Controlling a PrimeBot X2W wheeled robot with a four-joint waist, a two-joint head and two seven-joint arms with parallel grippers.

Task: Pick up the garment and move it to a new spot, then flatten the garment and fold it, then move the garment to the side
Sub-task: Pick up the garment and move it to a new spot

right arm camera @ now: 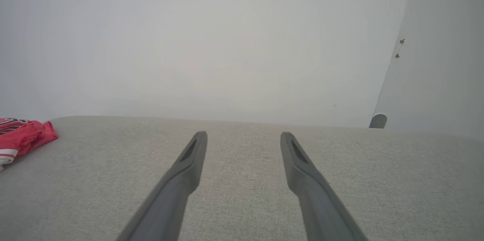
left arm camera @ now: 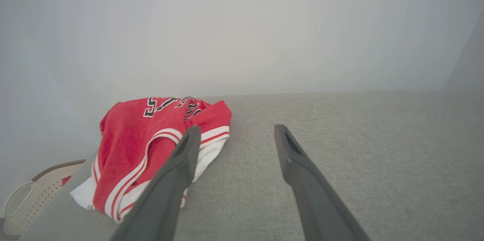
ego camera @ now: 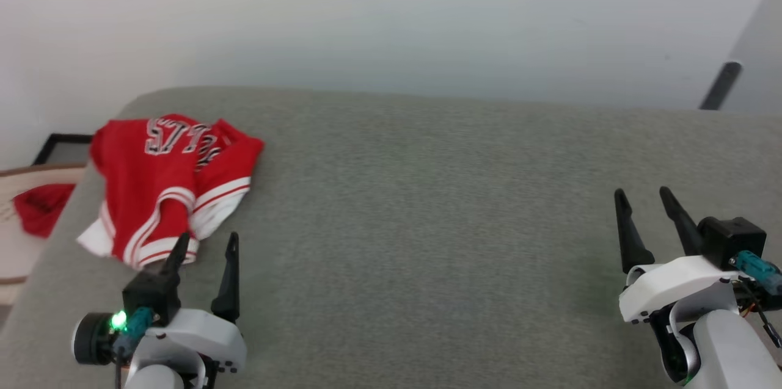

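Observation:
The garment [ego camera: 162, 181], a red jersey with white striped trim and black block letters, lies crumpled at the far left of the grey cushion, partly over its left edge. In the left wrist view the garment [left arm camera: 151, 146] sits left of centre. My left gripper [ego camera: 206, 243] stands open just below the garment's near hem, its left fingertip over the white trim, nothing between the fingers. The left gripper [left arm camera: 235, 131] points past the garment's right side. My right gripper [ego camera: 643, 195] is open at the lower right, far from the garment [right arm camera: 22, 137]. The right gripper [right arm camera: 244, 137] hangs over bare cushion.
The grey cushion [ego camera: 427, 224] spreads wide between the two arms. Off its left edge a beige basket [ego camera: 15, 236] holds a small plain red cloth [ego camera: 40, 209]. A white wall rises behind, with a dark bar [ego camera: 721, 87] at the far right.

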